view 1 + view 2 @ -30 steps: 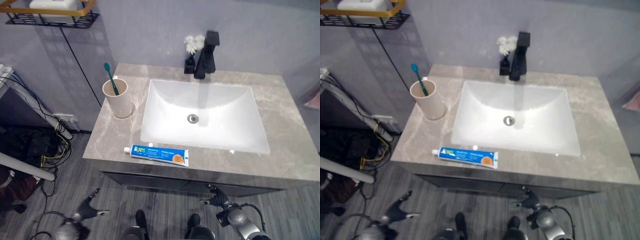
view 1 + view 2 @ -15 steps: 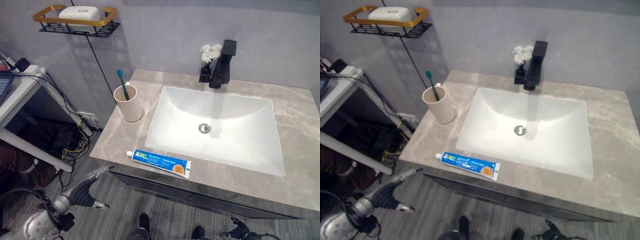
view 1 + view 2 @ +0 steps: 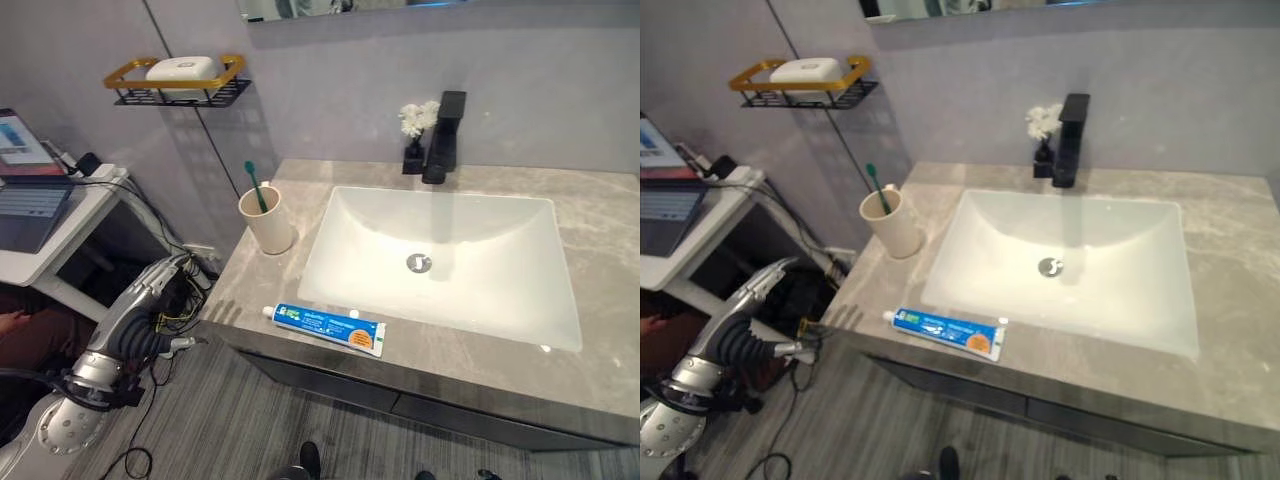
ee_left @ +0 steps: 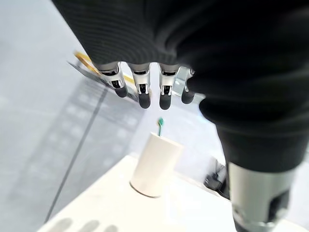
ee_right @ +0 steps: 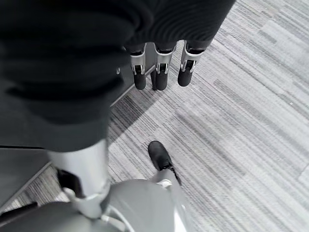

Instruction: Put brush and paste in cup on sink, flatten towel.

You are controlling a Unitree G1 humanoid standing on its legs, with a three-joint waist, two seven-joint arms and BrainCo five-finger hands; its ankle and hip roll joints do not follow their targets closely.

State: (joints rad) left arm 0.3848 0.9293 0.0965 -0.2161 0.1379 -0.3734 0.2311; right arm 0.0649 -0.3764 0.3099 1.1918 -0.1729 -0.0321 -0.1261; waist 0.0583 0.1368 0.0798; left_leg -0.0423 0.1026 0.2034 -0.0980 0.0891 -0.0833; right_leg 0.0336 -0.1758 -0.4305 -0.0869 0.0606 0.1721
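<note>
The robot's left hand [image 3: 140, 310], fingers straight and empty, hangs off the grey marble counter [image 3: 600, 215], where one blue toothpaste tube [image 3: 325, 328] lies at the front edge and one green toothbrush [image 3: 255, 186] stands in one beige cup [image 3: 267, 221] beside the white basin [image 3: 445, 262]; the right hand [image 5: 159, 72], fingers relaxed, hangs over floor.

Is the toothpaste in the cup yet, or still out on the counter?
Out. The toothpaste lies flat on the counter's front edge; the cup holds the toothbrush.
</note>
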